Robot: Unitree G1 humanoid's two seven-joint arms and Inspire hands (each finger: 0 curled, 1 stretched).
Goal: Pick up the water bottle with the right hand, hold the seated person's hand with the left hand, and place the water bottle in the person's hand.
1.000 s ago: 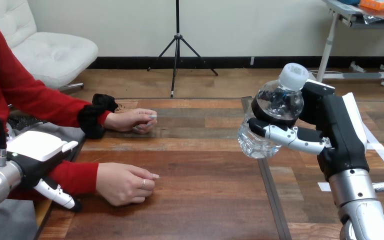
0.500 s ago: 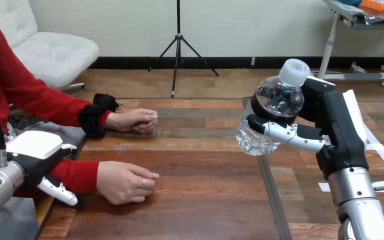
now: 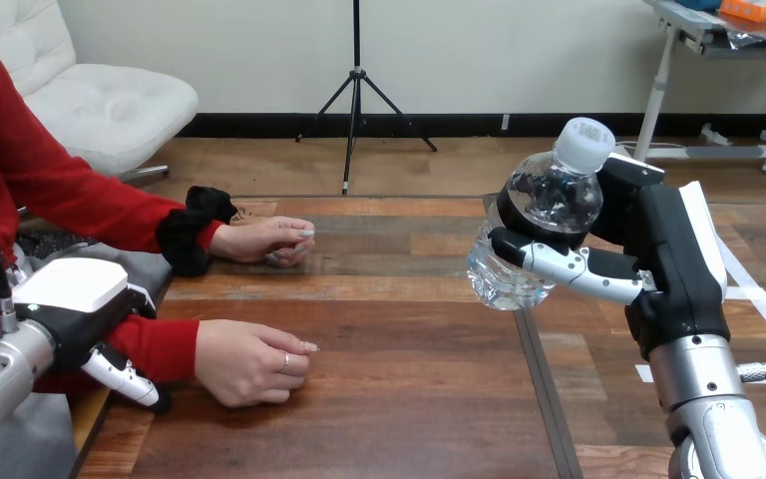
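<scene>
Black-and-white hand point(image 3: 661, 254), silver forearm point(image 3: 703, 384)

Wooden table point(image 3: 409, 399), dark brown planks running left to right, with a thin seam point(image 3: 543, 389) crossing it from far edge to near edge, right of centre. White tape strips point(image 3: 758, 297) lay on the surface toward the right side. Both of the person's hands rested on the top at the left. The near hand point(image 3: 254, 364) lay palm down, fingers loosely curled, close to the left edge. The far hand point(image 3: 264, 239) sat further back, apart from the near one, with something small and pale under its fingertips, unidentifiable.
</scene>
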